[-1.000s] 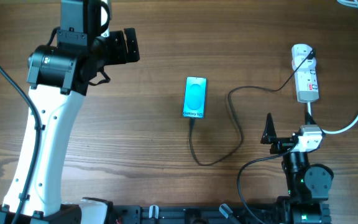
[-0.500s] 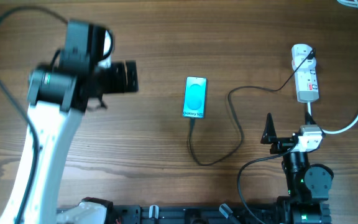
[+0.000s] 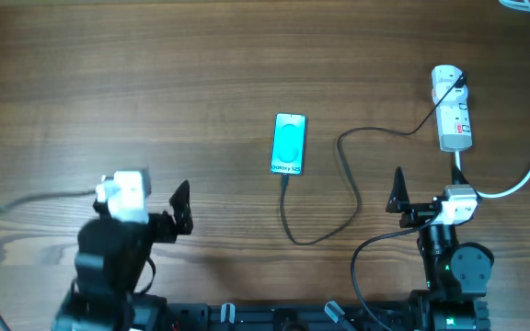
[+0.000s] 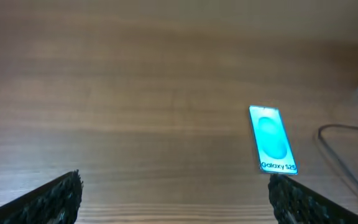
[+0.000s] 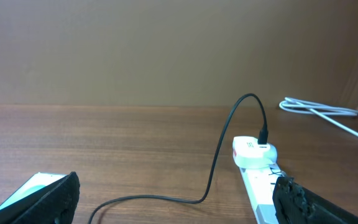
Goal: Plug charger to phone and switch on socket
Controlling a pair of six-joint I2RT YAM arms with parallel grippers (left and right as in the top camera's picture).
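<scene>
The phone (image 3: 289, 143) lies flat mid-table with its cyan screen up, and also shows in the left wrist view (image 4: 272, 139). The charger, a thin black cable (image 3: 348, 184), runs from the phone's near end in a loop to the black plug in the far end of the socket (image 3: 453, 112). The socket is a white power strip at the right, also seen in the right wrist view (image 5: 258, 163). My left gripper (image 3: 178, 213) is open and empty at the front left, well short of the phone. My right gripper (image 3: 401, 204) is open and empty, near the socket's front end.
A white lead (image 3: 523, 179) leaves the socket's near end and curves right and up along the table's right edge. It also shows in the right wrist view (image 5: 322, 111). Bare wooden table (image 3: 155, 83) lies around the phone.
My left arm has swung from the far left of the table down to the front left edge. The phone, cable, socket and right arm have not moved.
</scene>
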